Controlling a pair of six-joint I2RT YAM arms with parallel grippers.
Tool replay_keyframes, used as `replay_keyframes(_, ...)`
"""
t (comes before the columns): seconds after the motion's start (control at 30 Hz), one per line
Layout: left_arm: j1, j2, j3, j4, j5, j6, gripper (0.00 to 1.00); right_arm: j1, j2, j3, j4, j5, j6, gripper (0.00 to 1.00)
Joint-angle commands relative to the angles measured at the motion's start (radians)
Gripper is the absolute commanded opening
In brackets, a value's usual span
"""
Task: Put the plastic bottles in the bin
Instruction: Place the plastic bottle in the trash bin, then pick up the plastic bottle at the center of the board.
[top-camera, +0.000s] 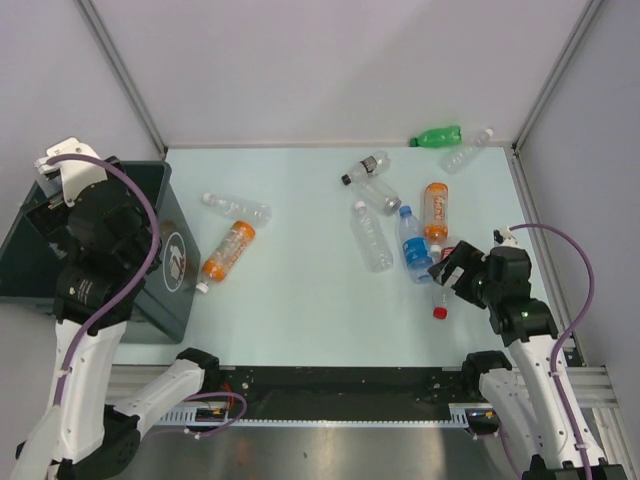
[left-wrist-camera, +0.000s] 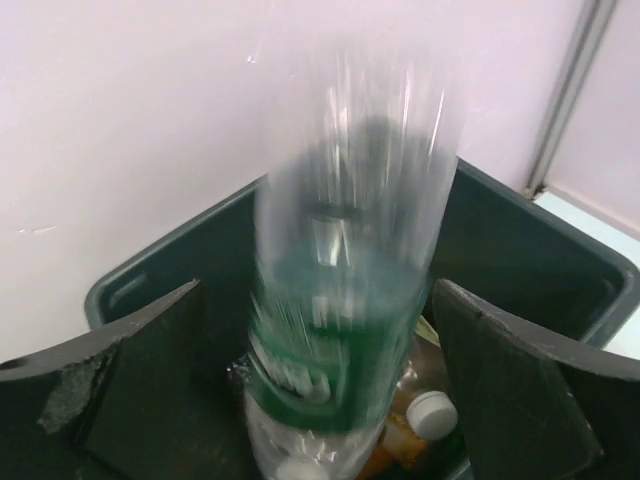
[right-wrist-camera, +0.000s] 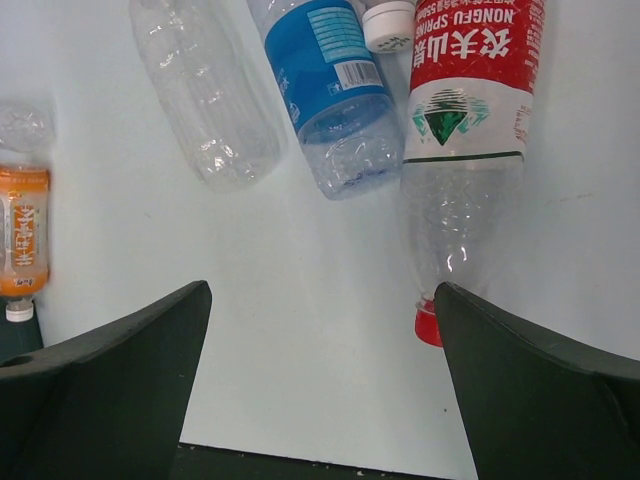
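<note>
**Both claws spread wide: left over the bin, right low over the table**

Top view. At the left edge of the table (top-camera: 300, 310): the bin (top-camera: 172, 225), dark, with a white emblem on its right wall. Reaching over it, the left arm (top-camera: 95, 250), jaws hidden from here. Just right of the bin, apart from it: a clear bottle (top-camera: 237, 207) and, nearer, an orange bottle (top-camera: 228, 250). In the far right corner: a green bottle (top-camera: 435, 136) with another clear one touching or just beside it. Right of centre, a loose cluster:
- a black-capped bottle (top-camera: 365, 167), farthest
- a second orange bottle (top-camera: 436, 210)
- a long clear bottle (top-camera: 371, 235)
- a blue-labelled bottle (top-camera: 413, 243)
- a red-capped bottle (top-camera: 440, 300), nearest and partly under the right gripper (top-camera: 452, 268)

Left wrist view. Left gripper (left-wrist-camera: 320, 400) above the open bin, jaws at full spread. Between them, upright and smeared by motion: a clear green-labelled bottle (left-wrist-camera: 345, 280). A gap shows on either side of it, so nothing is clamped. Down inside the bin: more bottles, among them a white cap (left-wrist-camera: 432, 412) and something orange. Too dim to count.

Right wrist view. Right gripper jaws wide apart, with one finger (right-wrist-camera: 110, 400) at the lower left and the other at the lower right. Bare table between them, nothing held. Just beyond the tips, lying flat: the long clear bottle to the left, the blue-labelled bottle in the middle, the red-capped bottle to the right. Its red cap (right-wrist-camera: 428, 325) points near, close beside the right-hand finger. Contact cannot be told. Far off at the left edge: the orange bottle, white cap toward the near side.
</note>
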Motion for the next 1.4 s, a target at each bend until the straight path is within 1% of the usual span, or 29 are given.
replay_keyframes(0.0,0.006,-0.011,-0.014,0.104,-0.073,0.093,1.0,-0.004,0.024,0.003,0.036,0.034,0.026,1.0)
replay_keyframes(0.07,0.006,-0.011,-0.01,0.084,-0.05,0.083,1.0,-0.004,0.042,0.008,0.061,0.044,0.042,1.0)
replay_keyframes(0.1,0.006,-0.005,0.012,0.053,-0.004,0.045,1.0,-0.004,0.062,0.008,0.067,0.063,0.046,1.0)
replay_keyframes(0.17,0.006,0.009,0.044,-0.057,0.076,-0.012,1.0,-0.004,0.091,0.017,0.085,0.096,0.065,1.0)
replay_keyframes(0.2,0.007,0.025,0.076,-0.091,0.169,-0.073,1.0,-0.004,0.104,0.022,0.088,0.134,0.068,1.0)
replay_keyframes(0.27,0.006,0.044,0.104,-0.154,0.295,-0.121,1.0,-0.004,0.148,0.042,0.093,0.23,0.078,0.99)
replay_keyframes(0.3,0.007,0.059,0.114,-0.16,0.361,-0.126,1.0,-0.004,0.167,0.049,0.097,0.255,0.078,0.99)
replay_keyframes(0.33,0.007,0.064,0.113,-0.162,0.533,-0.125,1.0,-0.004,0.2,0.054,0.105,0.278,0.08,0.98)
replay_keyframes(0.4,0.007,0.076,0.098,-0.148,0.69,-0.135,1.0,-0.004,0.245,0.071,0.113,0.341,0.083,0.98)
replay_keyframes(0.43,0.007,0.085,0.087,-0.137,0.835,-0.143,1.0,-0.004,0.266,0.076,0.123,0.355,0.082,0.98)
replay_keyframes(0.47,0.007,0.087,0.072,-0.125,0.925,-0.149,1.0,-0.004,0.311,0.083,0.127,0.379,0.085,0.97)
replay_keyframes(0.53,0.006,0.079,0.01,-0.058,1.053,-0.155,1.0,-0.005,0.349,0.097,0.149,0.393,0.078,0.97)
replay_keyframes(0.57,0.004,0.078,-0.01,-0.03,1.178,-0.16,1.0,-0.005,0.375,0.097,0.163,0.395,0.074,0.97)
replay_keyframes(0.67,-0.011,0.072,-0.083,0.044,1.313,-0.164,1.0,-0.005,0.439,0.106,0.208,0.39,0.048,0.97)
replay_keyframes(0.73,-0.037,0.073,-0.123,0.076,1.348,-0.163,1.0,-0.007,0.469,0.109,0.235,0.381,0.026,0.96)
replay_keyframes(0.77,-0.048,0.078,-0.137,0.084,1.363,-0.174,1.0,-0.005,0.487,0.109,0.246,0.361,0.017,0.94)
replay_keyframes(0.9,-0.117,0.09,-0.23,0.124,1.388,-0.201,1.0,-0.005,0.57,0.111,0.263,0.355,0.003,0.9)
replay_keyframes(1.1,-0.154,0.104,-0.356,0.199,1.444,-0.275,1.0,0.012,0.621,0.111,0.288,0.389,-0.035,0.86)
replay_keyframes(1.2,-0.166,0.11,-0.402,0.226,1.461,-0.304,1.0,0.018,0.659,0.109,0.303,0.38,-0.044,0.79)
replay_keyframes(1.23,-0.168,0.115,-0.412,0.228,1.461,-0.316,1.0,0.018,0.679,0.111,0.305,0.375,-0.043,0.74)
replay_keyframes(1.3,-0.175,0.122,-0.433,0.236,1.464,-0.329,1.0,0.024,0.696,0.111,0.309,0.375,-0.044,0.68)
replay_keyframes(1.37,-0.181,0.125,-0.45,0.234,1.461,-0.338,1.0,0.029,0.708,0.109,0.3,0.378,-0.032,0.67)
